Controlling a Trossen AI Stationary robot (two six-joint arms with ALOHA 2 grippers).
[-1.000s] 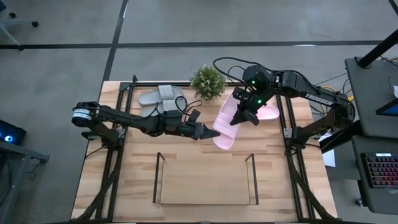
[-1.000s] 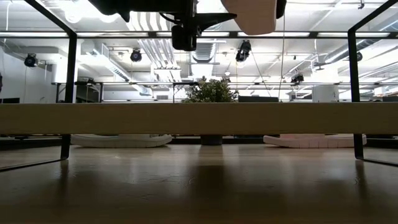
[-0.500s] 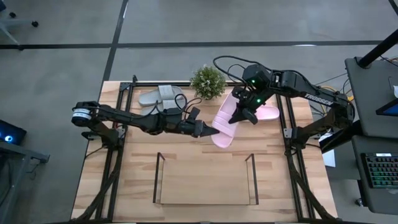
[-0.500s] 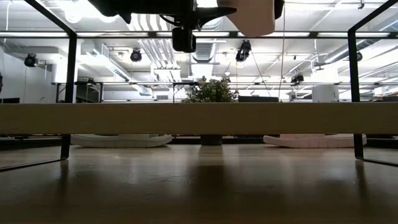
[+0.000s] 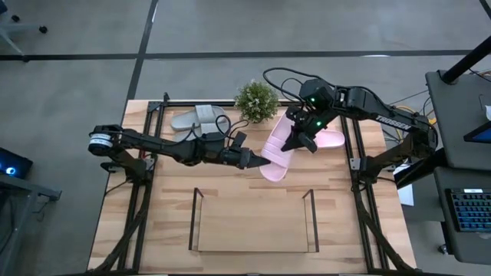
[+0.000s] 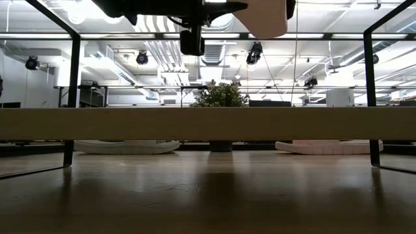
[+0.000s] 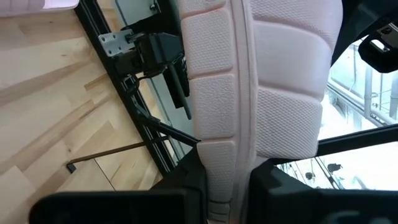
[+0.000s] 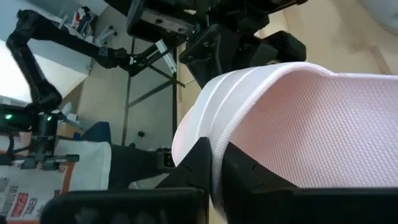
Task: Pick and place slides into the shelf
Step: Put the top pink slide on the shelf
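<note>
A light pink slide (image 5: pixel 276 156) hangs in the air above the table's middle, between both grippers. My right gripper (image 5: pixel 302 142) is shut on its strap, and my left gripper (image 5: pixel 263 162) is shut on its sole edge from the left. The second pink slide (image 5: pixel 331 139) lies sole-down on the table at the far right. The grey pair (image 5: pixel 199 119) lies at the far left. The shelf (image 5: pixel 253 244), a raised wood board between two black wire side frames, stands near the front edge. My left gripper pinches the sole's long left edge (image 7: pixel 225 163) between its two fingers, near the slide's near end. The fingers come level from the table's left. The slide is clear of the table. My right gripper pinches the rim of the wide strap (image 8: pixel 219 142) between its two fingers, coming slanting down from the far right. The slide hangs tilted below it, clear of the table.
A small potted plant (image 5: pixel 256 100) stands at the far edge between the grey pair and the held slide. Black frame posts (image 5: pixel 354 153) run along both sides of the table. Bare wood lies between the shelf and the grippers.
My left gripper has shut its fingers on the pink slide's sole edge. My right gripper has kept its hold on the strap, and the slide stays lifted in about the same place.
</note>
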